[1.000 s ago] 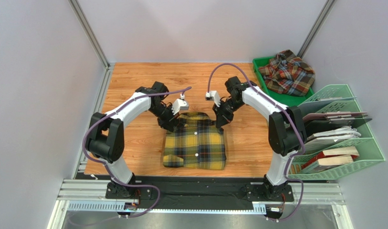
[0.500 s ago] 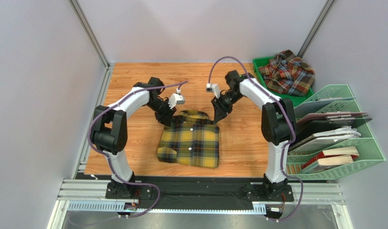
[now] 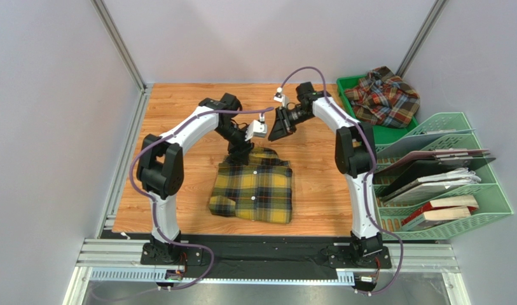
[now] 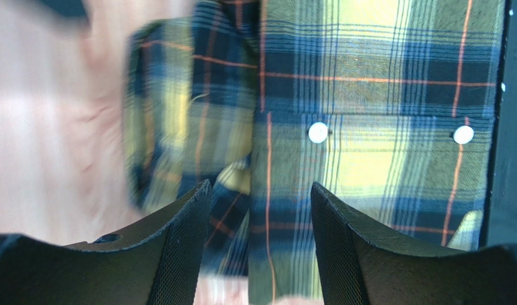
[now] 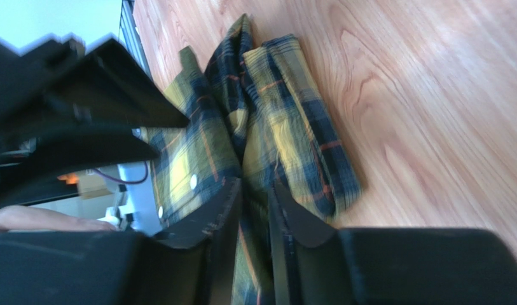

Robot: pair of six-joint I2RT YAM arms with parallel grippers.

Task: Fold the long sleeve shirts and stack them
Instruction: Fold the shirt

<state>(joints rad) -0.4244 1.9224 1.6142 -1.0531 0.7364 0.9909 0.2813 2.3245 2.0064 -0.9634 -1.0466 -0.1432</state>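
Note:
The yellow and black long sleeve shirt (image 3: 254,190) lies folded flat in the middle of the wooden table, collar toward the back. My left gripper (image 3: 239,151) hovers over its collar end. In the left wrist view its jaws (image 4: 261,197) are open, with the shirt (image 4: 369,127) lying below and nothing between them. My right gripper (image 3: 275,132) is raised just behind the collar, off the cloth. It (image 5: 255,184) stands open by a narrow gap, with the shirt (image 5: 286,127) beyond it. The rust-red long sleeve shirt (image 3: 385,95) lies crumpled in the green tray (image 3: 347,89).
A green file rack (image 3: 461,190) with folders and books stands along the right side. Grey walls close in the table (image 3: 178,121) on the left, back and right. The two grippers are close together above the shirt's collar.
Both grippers have let go of the yellow shirt's collar end and opened. The shirt was slid slightly left first. The right gripper then rose and drew back toward the rear.

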